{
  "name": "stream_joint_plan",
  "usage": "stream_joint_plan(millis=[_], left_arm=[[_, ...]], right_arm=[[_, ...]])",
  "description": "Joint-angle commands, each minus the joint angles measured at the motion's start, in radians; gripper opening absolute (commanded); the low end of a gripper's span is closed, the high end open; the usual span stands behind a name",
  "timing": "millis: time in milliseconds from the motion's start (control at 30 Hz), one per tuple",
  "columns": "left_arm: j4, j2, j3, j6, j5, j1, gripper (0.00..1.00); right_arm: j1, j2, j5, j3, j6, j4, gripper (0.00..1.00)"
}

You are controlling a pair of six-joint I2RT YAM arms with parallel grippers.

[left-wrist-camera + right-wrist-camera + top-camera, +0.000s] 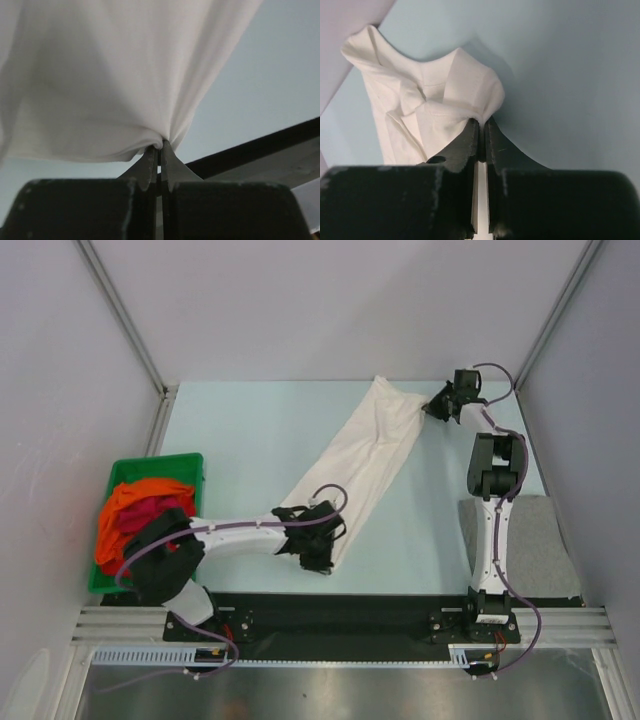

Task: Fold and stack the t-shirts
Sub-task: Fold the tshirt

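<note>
Top camera looks down; close wrist cameras share the white t-shirt (365,465).

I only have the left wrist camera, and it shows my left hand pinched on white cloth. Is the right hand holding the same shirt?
Observer: Yes. The right hand is shut on the far end of the white t-shirt, which runs diagonally back to your left hand.
Operator: Is a stack started anywhere?
Observer: A grey t-shirt lies flat at the table's near right, beside the right arm's base.
Operator: What's left to fold?
Observer: An orange t-shirt and a dark red t-shirt sit bunched in the green bin on the left.
</note>
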Motion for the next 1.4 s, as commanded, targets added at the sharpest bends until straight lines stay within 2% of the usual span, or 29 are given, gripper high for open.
stream_joint_plan(millis=[0, 167, 333, 500, 600, 767, 833, 933, 967, 1033, 1067, 1167, 1367], left_arm=[[0.006, 0.091, 0.135, -0.022, 0.075, -0.09, 0.0], [0.032, 0.224, 0.264, 0.002, 0.132, -0.177, 0.0], [0.118, 0.317, 0.355, -0.002, 0.245, -0.193, 0.0], [0.169, 0.423, 0.462, 0.01, 0.303, -0.228, 0.0], [0.23, 0.445, 0.471, 0.007, 0.332, -0.234, 0.0], [0.25, 0.492, 0.526, 0.035, 0.411, -0.234, 0.08], [0.251, 0.491, 0.545, 0.053, 0.42, -0.234, 0.2], [0.221, 0.468, 0.551, 0.097, 0.426, -0.233, 0.34], [0.206, 0.462, 0.549, 0.111, 0.434, -0.228, 0.36], [0.143, 0.434, 0.543, 0.154, 0.446, -0.222, 0.41], [0.124, 0.422, 0.537, 0.166, 0.454, -0.213, 0.42], [0.094, 0.342, 0.493, 0.196, 0.489, -0.19, 0.45], [0.003, 0.212, 0.474, 0.248, 0.514, -0.127, 0.53]], right_arm=[[0.042, 0.096, -0.008, 0.085, 0.056, 0.02, 0.06], [0.051, 0.167, -0.043, 0.151, 0.119, 0.106, 0.06], [0.051, 0.236, -0.119, 0.214, 0.163, 0.199, 0.08], [0.077, 0.311, -0.181, 0.304, 0.211, 0.265, 0.11], [0.082, 0.345, -0.209, 0.332, 0.246, 0.317, 0.13], [0.082, 0.366, -0.217, 0.368, 0.24, 0.316, 0.17], [0.084, 0.365, -0.214, 0.413, 0.173, 0.247, 0.19], [0.077, 0.341, -0.183, 0.44, 0.034, 0.048, 0.32], [0.076, 0.295, -0.141, 0.421, 0.004, 0.011, 0.39], [0.064, 0.243, -0.122, 0.371, -0.039, -0.037, 0.47], [0.062, 0.197, -0.12, 0.317, -0.058, -0.038, 0.5], [0.025, 0.149, -0.108, 0.314, -0.116, -0.092, 0.59], [-0.016, 0.089, -0.132, 0.351, -0.153, -0.198, 0.65]])
